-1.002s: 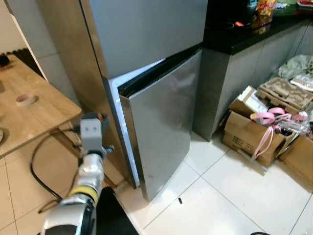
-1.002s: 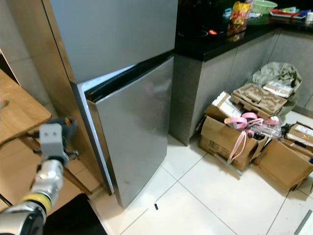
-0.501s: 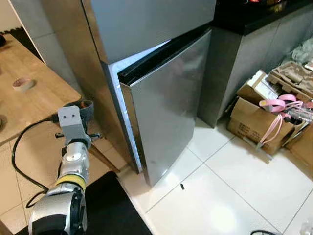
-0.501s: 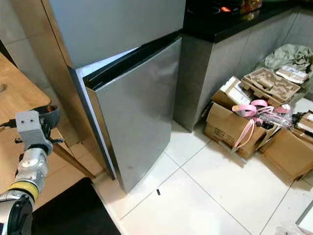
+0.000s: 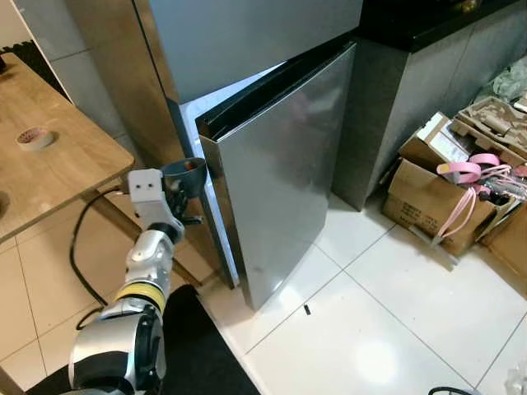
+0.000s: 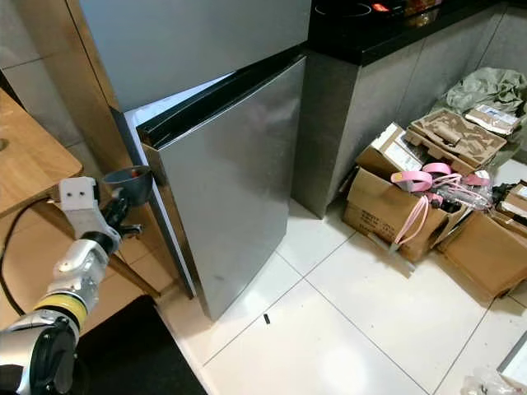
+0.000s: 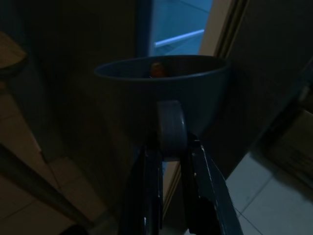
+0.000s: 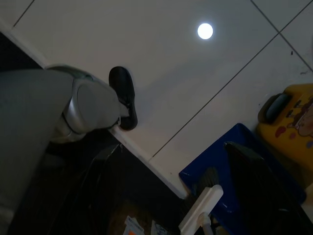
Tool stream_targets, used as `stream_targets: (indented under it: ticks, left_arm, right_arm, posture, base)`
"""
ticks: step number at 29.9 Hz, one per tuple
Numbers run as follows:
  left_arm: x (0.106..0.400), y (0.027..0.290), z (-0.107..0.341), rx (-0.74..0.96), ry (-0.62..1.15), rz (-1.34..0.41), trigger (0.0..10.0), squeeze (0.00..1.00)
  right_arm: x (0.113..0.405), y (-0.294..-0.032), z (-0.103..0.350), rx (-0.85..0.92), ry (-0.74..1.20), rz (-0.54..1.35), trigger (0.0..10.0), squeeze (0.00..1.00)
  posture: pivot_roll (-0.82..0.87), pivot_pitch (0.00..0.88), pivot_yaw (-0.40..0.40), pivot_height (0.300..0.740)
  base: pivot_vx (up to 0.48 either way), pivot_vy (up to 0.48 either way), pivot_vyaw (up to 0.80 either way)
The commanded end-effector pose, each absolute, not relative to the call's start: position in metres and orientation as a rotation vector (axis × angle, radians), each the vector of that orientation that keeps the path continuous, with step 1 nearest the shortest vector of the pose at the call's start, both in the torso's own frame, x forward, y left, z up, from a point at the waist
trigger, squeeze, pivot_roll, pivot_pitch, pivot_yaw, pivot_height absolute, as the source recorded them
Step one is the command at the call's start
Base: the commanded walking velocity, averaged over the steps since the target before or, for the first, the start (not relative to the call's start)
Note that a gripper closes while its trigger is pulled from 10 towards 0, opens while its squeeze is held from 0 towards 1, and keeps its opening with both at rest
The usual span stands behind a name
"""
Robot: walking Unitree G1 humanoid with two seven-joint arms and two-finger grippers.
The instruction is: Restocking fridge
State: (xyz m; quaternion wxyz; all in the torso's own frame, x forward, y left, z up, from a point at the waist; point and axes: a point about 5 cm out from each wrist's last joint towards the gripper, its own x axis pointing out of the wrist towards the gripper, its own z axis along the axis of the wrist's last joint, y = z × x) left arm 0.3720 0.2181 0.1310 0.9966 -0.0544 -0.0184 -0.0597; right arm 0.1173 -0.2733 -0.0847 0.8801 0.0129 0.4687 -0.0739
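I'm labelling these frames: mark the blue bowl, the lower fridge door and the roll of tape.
blue bowl [image 5: 186, 174], left eye view, on its outer wall.
lower fridge door [image 5: 284, 169], left eye view, middle of its steel front.
roll of tape [image 5: 34, 137], left eye view, on its ring.

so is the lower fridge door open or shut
Open, but only ajar: the lower door angles out from the fridge, with a lit gap along its left edge.

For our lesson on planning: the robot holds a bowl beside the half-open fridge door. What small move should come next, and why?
Probably carry the bowl round the door edge into the lit gap. The left gripper grips its rim, level with the opening but outside.
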Motion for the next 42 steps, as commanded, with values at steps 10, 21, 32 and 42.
stream_targets:
  ticks: [10,21,32,42]
  left_arm:
    - [0.363,0.153,0.108,-0.15,0.01,-0.452,10.0,0.0]
    - [0.322,0.041,0.074,-0.301,0.072,-0.795,10.0,0.0]
    - [0.312,0.052,0.056,-0.251,0.123,-0.754,10.0,0.0]
    - [0.313,0.131,0.031,-0.123,0.211,-0.341,10.0,0.0]
  right_arm:
    - [0.122,-0.272,-0.084,0.056,0.959,-0.192,10.0,0.0]
    - [0.12,-0.271,-0.085,0.075,0.956,-0.226,10.0,0.0]
    - [0.121,-0.27,-0.085,0.088,0.947,-0.234,10.0,0.0]
    - [0.127,-0.262,-0.086,0.085,0.951,-0.2,10.0,0.0]
  posture:
    - [-0.22,0.08,0.084,0.74]
    - [-0.23,0.058,0.102,0.74]
    - [-0.22,0.047,0.101,0.74]
    - [-0.19,0.011,0.081,0.74]
  base:
    - [0.0,0.0,0.0]
    - [0.0,0.0,0.0]
    - [0.0,0.0,0.0]
    - [0.0,0.0,0.0]
